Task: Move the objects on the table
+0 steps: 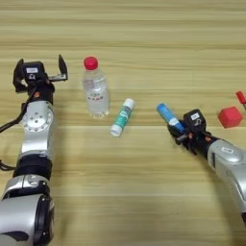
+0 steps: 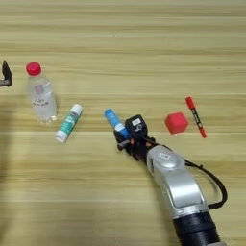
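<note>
1. Left eye view: the right gripper (image 1: 178,132) pinches the lower end of the blue tube (image 1: 169,116), which slants up and to the left over the table (image 1: 144,43). The hold is near one end, so I judge the tube could pivot or slip out, and a leftward sweep could knock the green-and-white tube (image 1: 122,116) lying near it.
2. The left gripper (image 1: 41,73) moves in the air with fingers spread, just left of the upright clear bottle (image 1: 95,88); a careless move there could tip it.
3. This view counts one bottle, two tubes, one red cube (image 1: 230,116), and a marker tip at the right edge.
4. Right eye view: the whole red-and-black marker (image 2: 195,116) lies just right of the cube (image 2: 176,122). Count: one each, five objects, with the left gripper barely showing at the left edge.
</note>
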You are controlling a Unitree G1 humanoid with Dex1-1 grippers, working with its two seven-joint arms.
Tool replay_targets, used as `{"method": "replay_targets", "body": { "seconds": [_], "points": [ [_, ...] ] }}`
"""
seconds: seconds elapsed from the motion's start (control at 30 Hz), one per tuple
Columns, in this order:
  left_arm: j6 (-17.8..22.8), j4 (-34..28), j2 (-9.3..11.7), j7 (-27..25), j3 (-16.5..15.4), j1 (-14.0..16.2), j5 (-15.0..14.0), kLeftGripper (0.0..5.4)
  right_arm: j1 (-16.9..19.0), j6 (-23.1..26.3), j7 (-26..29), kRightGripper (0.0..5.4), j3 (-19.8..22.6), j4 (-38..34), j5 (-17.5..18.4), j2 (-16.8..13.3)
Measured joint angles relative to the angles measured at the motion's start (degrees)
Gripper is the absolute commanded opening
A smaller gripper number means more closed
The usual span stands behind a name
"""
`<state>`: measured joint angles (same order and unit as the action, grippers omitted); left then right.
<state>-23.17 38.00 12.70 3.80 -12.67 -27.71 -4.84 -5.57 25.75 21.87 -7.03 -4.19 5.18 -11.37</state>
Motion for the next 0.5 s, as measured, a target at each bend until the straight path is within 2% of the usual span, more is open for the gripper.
{"method": "replay_targets", "body": {
  "seconds": [0.1, 0.3, 0.4, 0.5],
  "points": [
    [-0.60, -2.44, 0.00, -0.73, -0.37, 0.46, -0.24, 5.40, -1.13, -0.21, -0.23, 1.42, 0.68, -0.76, 0.42, 0.07],
    [-0.91, -6.46, 0.02, -2.00, -0.64, 1.28, -0.51, 5.40, -1.22, -0.22, -0.41, 1.42, 0.68, -0.82, 0.57, 0.47],
    [-0.05, -8.34, -0.18, -2.57, -0.72, 2.25, -1.32, 5.40, -1.17, -0.22, -0.44, 1.42, 0.64, -1.45, 0.66, 0.57],
    [2.14, -14.30, -0.50, -3.08, -0.63, 3.96, -2.42, 5.40, -1.12, -0.25, -0.64, 1.42, 0.53, -2.46, 0.66, 0.81]
  ]
}}
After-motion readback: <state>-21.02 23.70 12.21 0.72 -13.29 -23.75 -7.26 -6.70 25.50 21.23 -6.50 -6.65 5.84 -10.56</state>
